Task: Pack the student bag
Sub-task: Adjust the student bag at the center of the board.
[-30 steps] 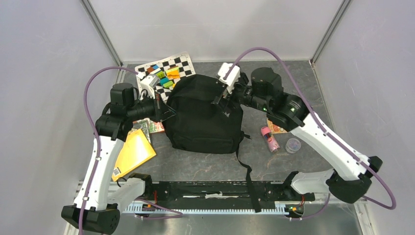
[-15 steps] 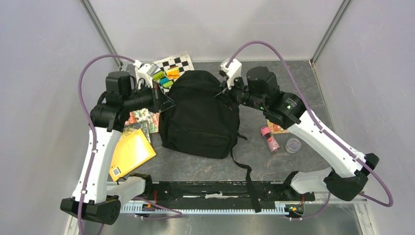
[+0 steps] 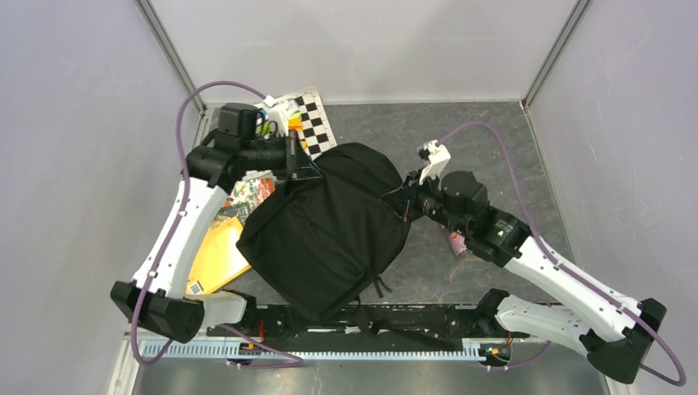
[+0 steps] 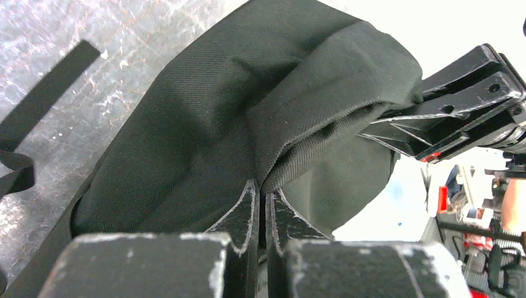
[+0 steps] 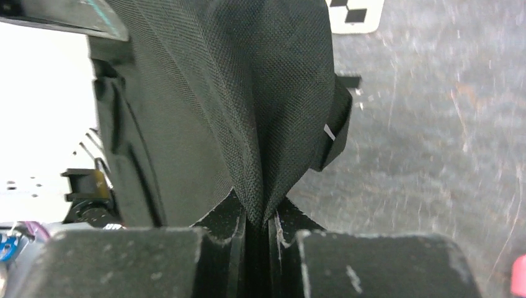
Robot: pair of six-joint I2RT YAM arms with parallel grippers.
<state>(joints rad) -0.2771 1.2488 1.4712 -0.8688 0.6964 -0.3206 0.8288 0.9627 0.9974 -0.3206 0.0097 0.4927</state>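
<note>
The student bag is a big black fabric backpack, lifted and slanted across the middle of the table, its lower end over the near rail. My left gripper is shut on a fold of the bag's fabric at its far-left edge; in the left wrist view the cloth is pinched between the tips of that gripper. My right gripper is shut on the bag's right edge, where a ridge of black weave runs down into the closed gripper. A loose strap lies on the table.
A checkerboard mat lies at the back behind the left arm. A yellow book and printed booklets lie left of the bag. A pink bottle shows by the right arm. A black rail runs along the near edge.
The right gripper has shut on the bag's fabric. Both arms have turned the bag and pulled it toward the near left; the left wrist moved back, the right wrist came nearer.
</note>
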